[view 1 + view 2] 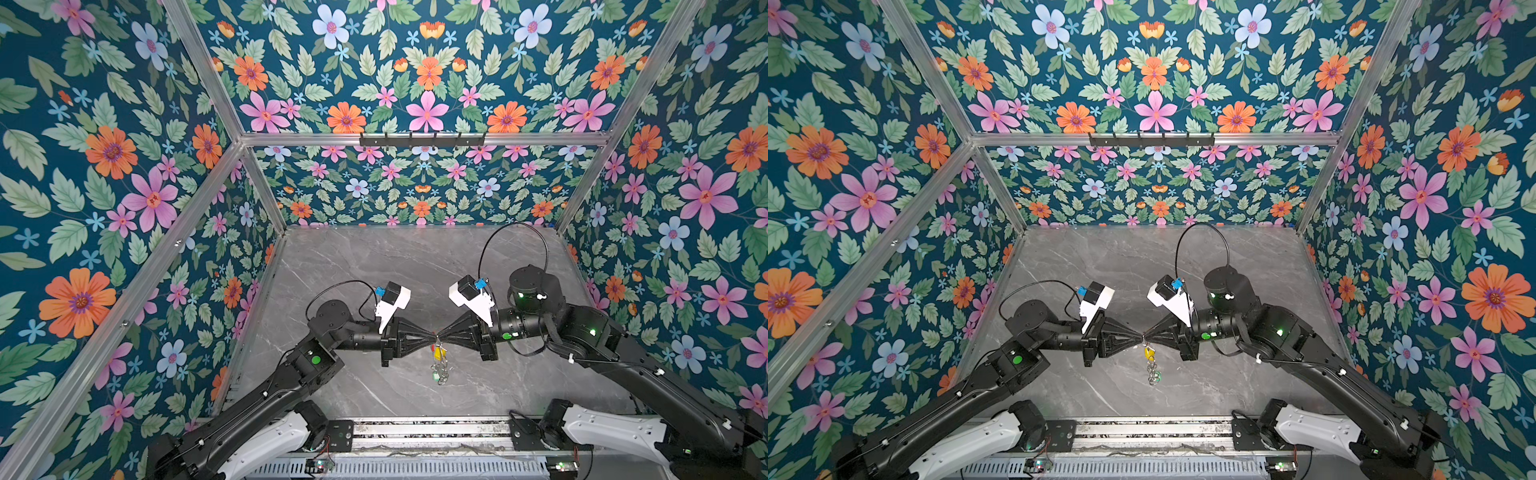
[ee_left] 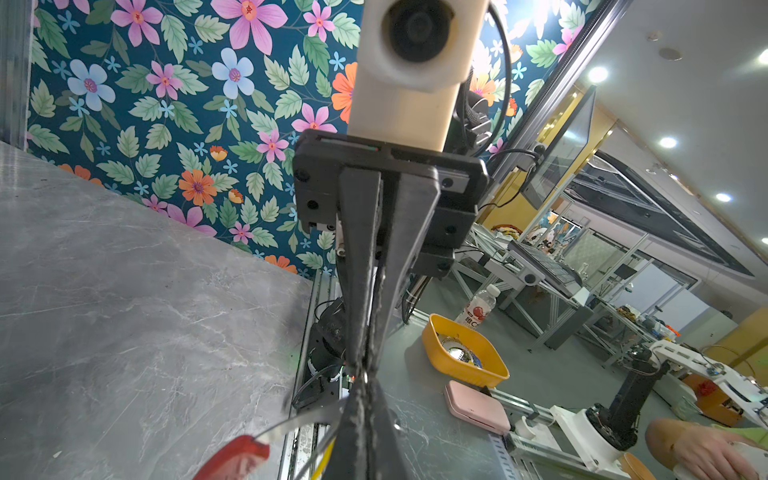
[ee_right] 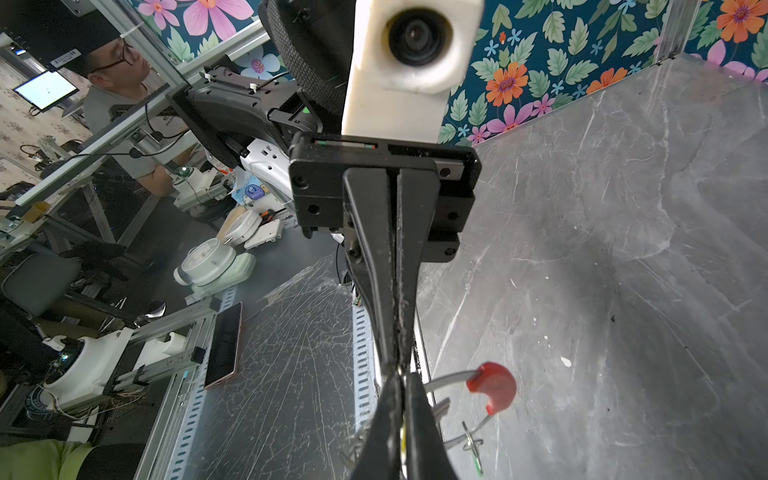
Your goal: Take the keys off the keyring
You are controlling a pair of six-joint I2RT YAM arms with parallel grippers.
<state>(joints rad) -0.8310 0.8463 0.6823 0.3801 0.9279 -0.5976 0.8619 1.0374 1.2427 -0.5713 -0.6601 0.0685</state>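
My two grippers meet tip to tip in mid-air above the grey marble table (image 1: 374,270). The left gripper (image 1: 431,335) and the right gripper (image 1: 439,335) are both shut. They pinch the top of the keyring (image 1: 442,369), which hangs below them. Its grey hoop and red sleeve (image 3: 492,388) curve out beside the right gripper (image 3: 400,376). The sleeve (image 2: 232,459) also shows beside the left gripper (image 2: 362,380). A yellow key tag (image 1: 439,353) dangles just under the tips. A green key tag (image 3: 478,461) hangs lower on a small silver ring.
A black hook rail (image 1: 422,139) is fixed to the back frame. Floral walls close in the back and both sides. Beyond the front rail stand a yellow bowl (image 2: 463,353), a pink case (image 2: 476,407) and a phone (image 3: 224,345).
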